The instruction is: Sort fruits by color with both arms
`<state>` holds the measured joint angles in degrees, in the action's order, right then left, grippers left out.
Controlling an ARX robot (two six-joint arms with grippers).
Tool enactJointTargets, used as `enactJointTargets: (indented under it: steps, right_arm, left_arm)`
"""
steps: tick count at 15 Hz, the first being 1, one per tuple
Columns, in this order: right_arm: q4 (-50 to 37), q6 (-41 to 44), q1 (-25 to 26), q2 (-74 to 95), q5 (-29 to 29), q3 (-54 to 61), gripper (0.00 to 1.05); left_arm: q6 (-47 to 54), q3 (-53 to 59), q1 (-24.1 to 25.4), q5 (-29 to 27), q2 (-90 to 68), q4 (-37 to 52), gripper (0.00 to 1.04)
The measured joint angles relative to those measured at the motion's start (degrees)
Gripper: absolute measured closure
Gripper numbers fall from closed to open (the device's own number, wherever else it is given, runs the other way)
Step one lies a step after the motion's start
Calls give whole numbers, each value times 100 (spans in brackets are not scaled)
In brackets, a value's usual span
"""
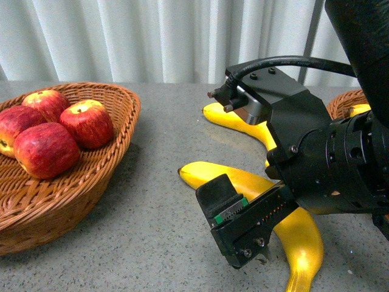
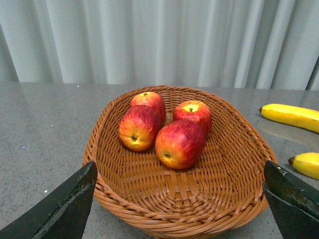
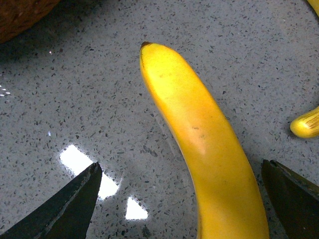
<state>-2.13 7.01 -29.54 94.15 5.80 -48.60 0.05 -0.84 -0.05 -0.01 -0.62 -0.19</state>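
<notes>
Several red apples (image 1: 88,123) lie in a wicker basket (image 1: 115,164) at the left; they also show in the left wrist view (image 2: 179,144). My left gripper (image 2: 179,167) is open and empty, just before the basket's near rim (image 2: 174,211); it is out of the front view. A yellow banana (image 1: 298,228) lies on the table. My right gripper (image 1: 234,222) is open and low over it, with a finger on each side of the banana (image 3: 199,134). A second banana (image 1: 237,121) lies behind it.
A second wicker basket (image 1: 341,103) stands at the far right with a yellow banana (image 1: 360,109) in it. The grey speckled table (image 1: 164,121) ends at a white curtain (image 1: 152,36). Two bananas (image 2: 291,115) show right of the apple basket.
</notes>
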Motion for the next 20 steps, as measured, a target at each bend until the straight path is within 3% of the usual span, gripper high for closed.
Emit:
enactJointTargets:
  steps: [6,10,11,13,15,17,19,20]
  right_arm:
    - [31,195,-11,345,-201,83,7]
    - [-238,227,-83,481,-282,83,62]
    - [-247,236,-59,459,-236,92,68]
    - [-280,146,173,105,186,153,70]
    - [-568,-133,752,-691,835,107,70]
    - [-608,-59,1628,-1187,1047,-26,70]
    - [-811,861,3274,-1268,1047,225,70]
    - [-702,1069,3587,-1335,1104,326,70]
  left_arm:
    - [0,0,0,0,0,-2,7]
    - [0,0,0,0,0,0,7]
    - [0,0,0,0,0,-2,7]
    - [0,0,0,0,0,-2,7]
    - [2,0,0,0,0,-2,7]
    - [0,0,0,0,0,-2,7]
    - [0,0,0,0,0,-2,7]
    - [0,0,0,0,0,0,7]
